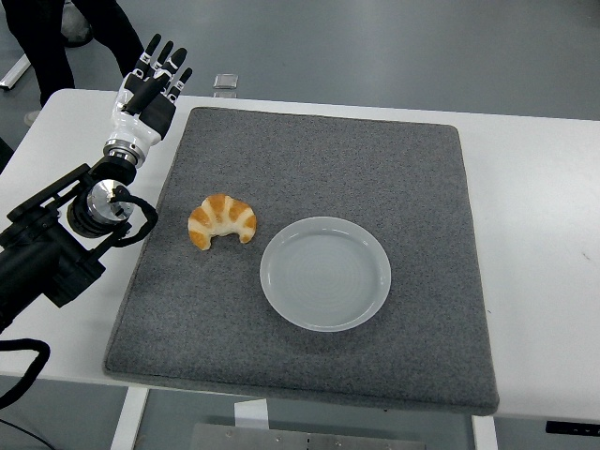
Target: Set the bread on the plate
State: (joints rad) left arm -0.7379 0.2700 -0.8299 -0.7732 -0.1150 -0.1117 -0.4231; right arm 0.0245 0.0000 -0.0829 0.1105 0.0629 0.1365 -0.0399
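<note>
A golden croissant-shaped bread (222,221) lies on the dark grey mat (309,159), just left of a pale round plate (325,273) with nothing on it. My left hand (155,79) hangs above the table's far left corner, beyond the mat's edge, well up and left of the bread. Its fingers are straight and spread apart, holding nothing. The black left arm runs in from the left edge. The right arm does not show.
The mat covers most of the white table (534,206). A small clear object (225,82) sits at the table's far edge, near my left hand. A person's dark legs (56,37) stand at the top left.
</note>
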